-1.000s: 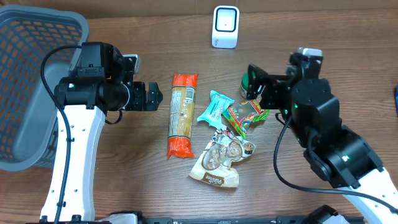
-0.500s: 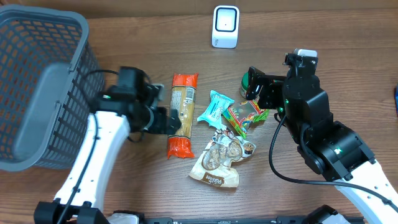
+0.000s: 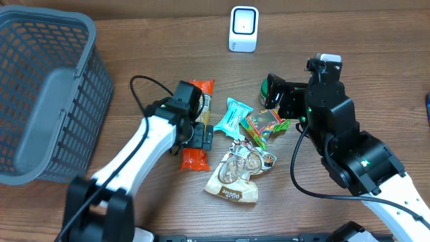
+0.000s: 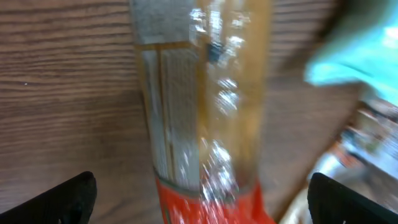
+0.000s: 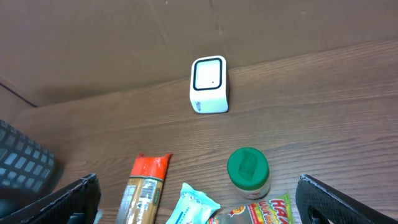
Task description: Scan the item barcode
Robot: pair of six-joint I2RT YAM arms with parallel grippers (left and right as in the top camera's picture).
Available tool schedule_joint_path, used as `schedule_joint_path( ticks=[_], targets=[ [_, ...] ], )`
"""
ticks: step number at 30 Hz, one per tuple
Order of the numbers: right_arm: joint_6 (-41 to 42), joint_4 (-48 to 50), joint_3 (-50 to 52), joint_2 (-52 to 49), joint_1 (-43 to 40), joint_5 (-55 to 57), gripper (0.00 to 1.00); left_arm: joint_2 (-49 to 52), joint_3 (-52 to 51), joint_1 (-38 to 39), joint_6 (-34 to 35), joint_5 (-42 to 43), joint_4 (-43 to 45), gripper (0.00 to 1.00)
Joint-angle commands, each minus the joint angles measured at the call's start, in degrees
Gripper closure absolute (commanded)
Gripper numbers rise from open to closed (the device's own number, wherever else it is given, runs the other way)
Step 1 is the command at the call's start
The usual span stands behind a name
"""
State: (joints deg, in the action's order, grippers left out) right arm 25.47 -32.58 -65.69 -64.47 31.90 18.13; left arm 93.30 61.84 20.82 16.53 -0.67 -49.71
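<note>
My left pincer [image 4: 202,196] hangs with its jaws wide apart, one finger on either side of the one long pasta pack [image 4: 199,106] right beneath it, clamped on nothing. Just to its right lie one teal packet [image 3: 233,115], one green-and-red sweet bag [image 3: 264,123] and one cream pouch [image 3: 235,176]. Beyond them is my right pincer [image 3: 272,91], jaws likewise apart and empty, beside one green-lidded jar [image 5: 249,171]. Farther off, one white scanner [image 3: 243,29] stands ahead near the far edge, and one grey basket [image 3: 40,101] sits well to the left.
</note>
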Motion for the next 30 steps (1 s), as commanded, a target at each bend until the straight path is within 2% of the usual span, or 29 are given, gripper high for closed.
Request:
schedule_joint_path(
  ticks=[1,13,17,25,28,30],
  targets=[
    [0.09,0.2,-0.7,0.85,0.11,-0.24,0.0,5.03,-0.76,0.22,4.31,-3.8,2.01,0.0],
    [0.09,0.33,-0.7,0.85,0.13,-1.86,0.0,8.66,-0.76,0.22,4.28,-4.7,5.73,0.0],
    [0.09,0.31,-0.7,0.85,0.17,-3.82,0.0,10.73,-0.76,0.22,4.28,-4.68,6.71,0.06],
    [0.07,0.28,-0.7,0.85,0.17,-5.42,0.0,12.94,-0.76,0.22,4.28,-3.8,6.71,0.4],
    [0.07,0.28,-0.7,0.85,0.17,-5.95,0.0,12.92,-0.76,0.22,4.26,-2.91,6.47,0.65],
    [0.04,0.28,-0.7,0.85,0.17,-6.71,0.0,12.92,-0.7,0.22,4.22,-0.74,6.27,0.76]
  ],
)
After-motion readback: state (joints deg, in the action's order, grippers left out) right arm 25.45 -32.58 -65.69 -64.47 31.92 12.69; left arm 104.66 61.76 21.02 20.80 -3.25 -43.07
